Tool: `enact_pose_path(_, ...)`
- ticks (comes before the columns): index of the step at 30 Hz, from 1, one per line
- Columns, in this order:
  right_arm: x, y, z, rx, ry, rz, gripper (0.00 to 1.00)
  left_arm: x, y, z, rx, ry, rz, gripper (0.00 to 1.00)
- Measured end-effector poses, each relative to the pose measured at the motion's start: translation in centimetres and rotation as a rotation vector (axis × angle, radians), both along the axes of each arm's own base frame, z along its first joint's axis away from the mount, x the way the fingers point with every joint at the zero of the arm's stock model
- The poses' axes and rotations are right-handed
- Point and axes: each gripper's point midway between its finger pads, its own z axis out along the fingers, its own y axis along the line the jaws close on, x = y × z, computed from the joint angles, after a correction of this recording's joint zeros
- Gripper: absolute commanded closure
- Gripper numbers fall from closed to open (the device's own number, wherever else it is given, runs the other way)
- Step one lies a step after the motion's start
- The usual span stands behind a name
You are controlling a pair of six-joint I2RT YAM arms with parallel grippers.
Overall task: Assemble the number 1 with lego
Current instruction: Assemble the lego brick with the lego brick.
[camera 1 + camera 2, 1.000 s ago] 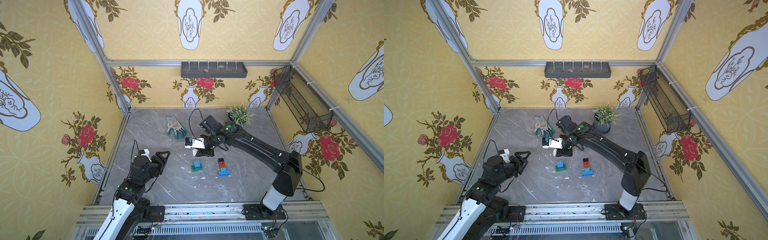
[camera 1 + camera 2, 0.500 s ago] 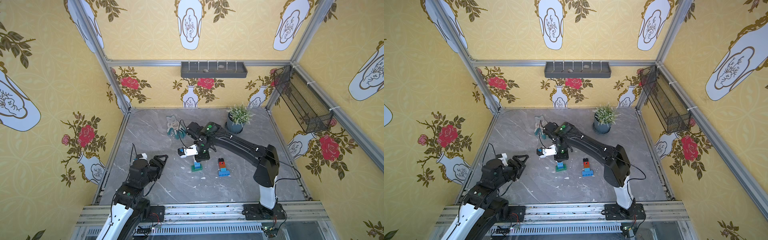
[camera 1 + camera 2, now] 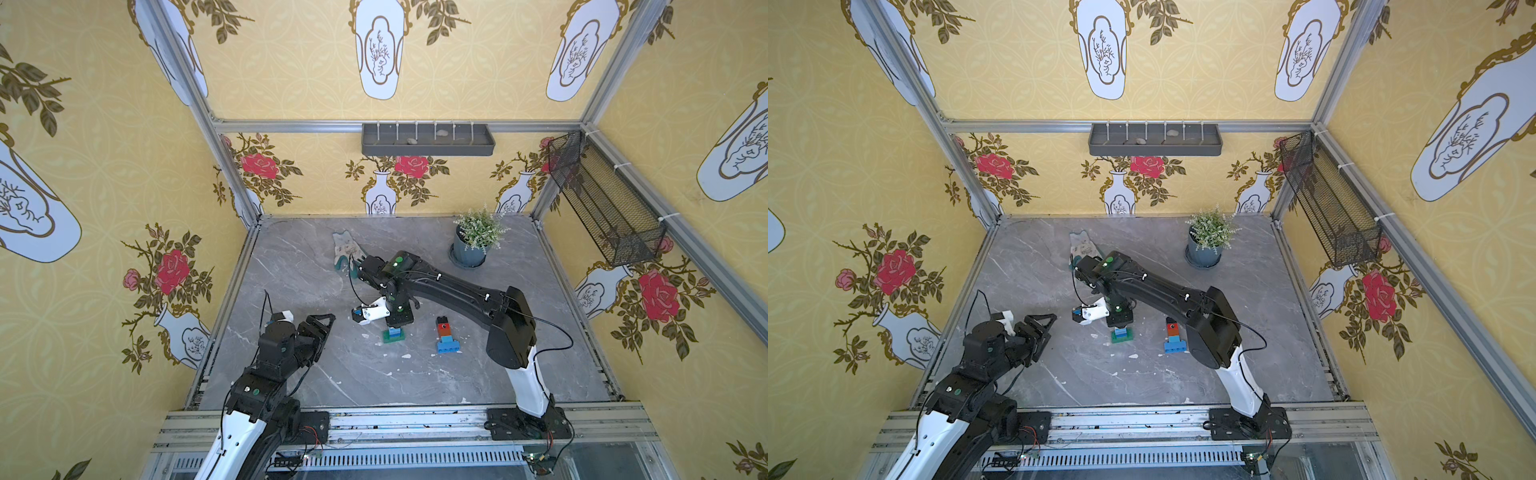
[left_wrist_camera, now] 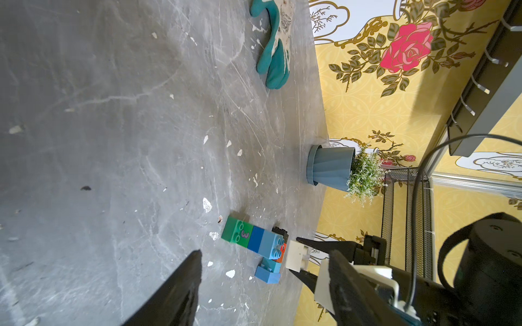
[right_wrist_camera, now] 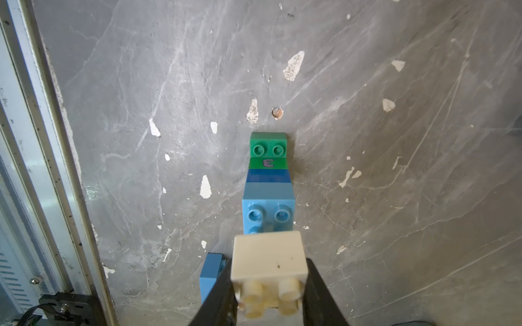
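Lego stack, main one: green-based lego stack (image 5: 269, 175), a long green plastic brick printed with a purple 3, a dark blue square on that, and a light blue square on top. It stands roughly mid-table on the grey marble-look tabletop (image 3: 332, 374).
White brick: white square lego brick (image 5: 268, 259), studs toward the gripper, pinched just over the light blue top. Can't tell if it's touching.
Right gripper: right gripper (image 3: 398, 323) points straight down, jaws narrow, clamped on the white brick's sides.
Second stack: second lego stack (image 3: 446, 336), black, red, blue, then a long light blue base. It sits at 3 o'clock from the green one, apart from it.
Left gripper: left gripper (image 3: 322, 323) at 9 o'clock from the green stack, jaws spread wide, held above the table.
Background bits: teal and white work glove (image 3: 345, 249) at 11 o'clock, potted plant in a grey-blue pot (image 3: 471, 249) at 1 o'clock.
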Motion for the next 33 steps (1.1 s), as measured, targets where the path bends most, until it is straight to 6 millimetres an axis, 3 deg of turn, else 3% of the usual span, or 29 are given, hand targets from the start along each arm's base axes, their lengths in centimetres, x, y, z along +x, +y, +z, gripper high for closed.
enact_pose_path(12, 0.2, 0.0, -1.6, -0.050, -0.007, 0.020, 0.77, -0.4, 0.3, -0.3, 0.000, -0.003, 0.010, 0.29)
enact_pose_path(33, 0.0, 0.0, -2.3, -0.078, -0.012, 0.020, 0.79, -0.6, 0.7, -1.0, 0.003, 0.017, 0.031, 0.30)
